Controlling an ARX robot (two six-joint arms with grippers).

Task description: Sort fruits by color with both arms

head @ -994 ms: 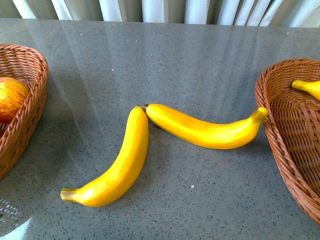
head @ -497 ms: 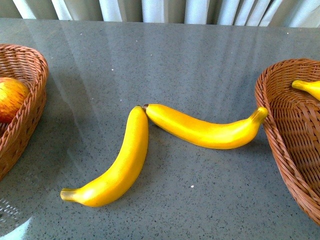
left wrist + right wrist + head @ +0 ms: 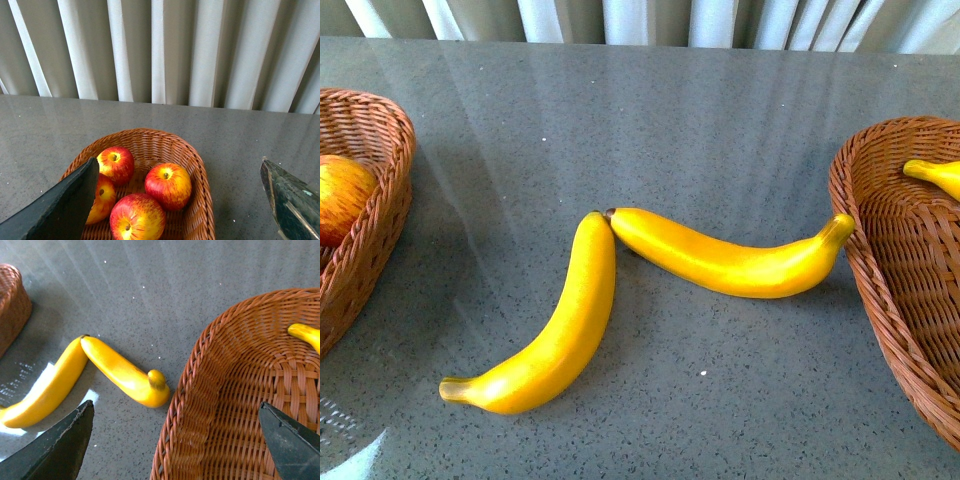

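Note:
Two yellow bananas lie tip to tip on the grey table, the left banana (image 3: 545,335) and the right banana (image 3: 725,260). They also show in the right wrist view, the left banana (image 3: 47,390) and the right banana (image 3: 122,372). A third banana (image 3: 935,175) lies in the right wicker basket (image 3: 880,260). One red apple (image 3: 340,195) shows in the left wicker basket (image 3: 370,250). In the left wrist view this basket (image 3: 200,170) holds several apples (image 3: 168,185). My left gripper (image 3: 178,165) is open above them. My right gripper (image 3: 176,407) is open over the right basket's rim (image 3: 200,390). Neither arm shows in the front view.
Grey-white curtains (image 3: 160,50) hang behind the table's far edge. The right banana's stem end lies just short of the right basket's wall. The left basket's corner (image 3: 12,305) shows in the right wrist view. The third banana's tip (image 3: 305,335) lies in the right basket.

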